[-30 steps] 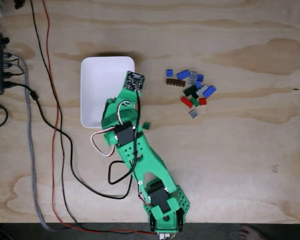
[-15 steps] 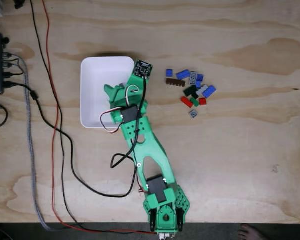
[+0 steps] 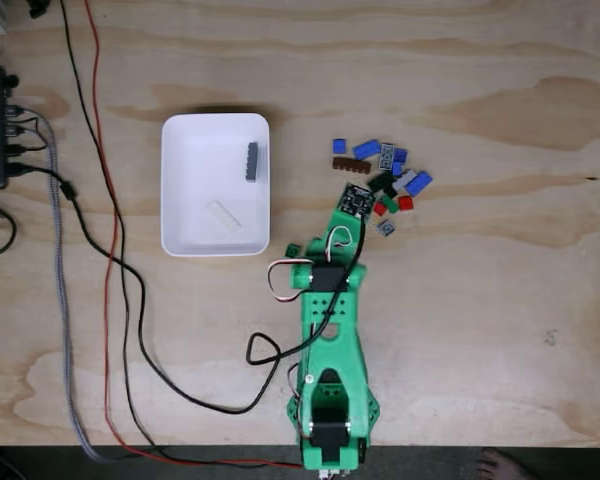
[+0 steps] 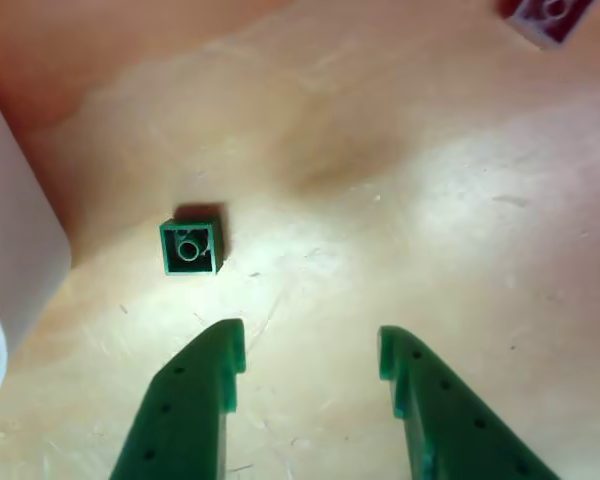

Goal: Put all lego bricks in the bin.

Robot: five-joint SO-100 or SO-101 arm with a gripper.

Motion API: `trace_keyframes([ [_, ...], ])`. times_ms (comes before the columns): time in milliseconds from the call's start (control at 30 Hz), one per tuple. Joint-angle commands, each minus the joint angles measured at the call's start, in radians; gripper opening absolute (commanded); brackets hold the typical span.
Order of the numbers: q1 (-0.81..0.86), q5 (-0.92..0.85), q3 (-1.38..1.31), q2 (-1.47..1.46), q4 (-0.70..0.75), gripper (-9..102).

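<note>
Fixed view: white bin (image 3: 180, 215) upper left holds two bricks; loose brick pile (image 3: 385, 178) right of centre. Gripper (image 4: 312, 365) hovers partly open and empty near the small green brick (image 4: 190, 246), which could be nudged aside.

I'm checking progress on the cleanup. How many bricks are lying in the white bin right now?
2. In the fixed view, a grey brick lies near the bin's upper right, and a white brick sits lower, near the middle. A white one could blend in unseen.

A pale plywood counter (image 3: 480, 320) with swirling grain spans the fixed view. A dark floor strip (image 3: 130, 465) runs along the bottom edge. Light falls evenly, casting soft shadows.
</note>
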Motion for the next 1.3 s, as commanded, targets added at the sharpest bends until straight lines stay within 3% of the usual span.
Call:
trace_keyframes([
  [0, -0.094, 0.021, -0.032, -0.190, -0.126, 16],
  [333, -0.181, 0.063, -0.117, -0.399, -0.222, 17],
  [1267, -0.219, -0.003, -0.006, -0.391, -0.367, 13],
])
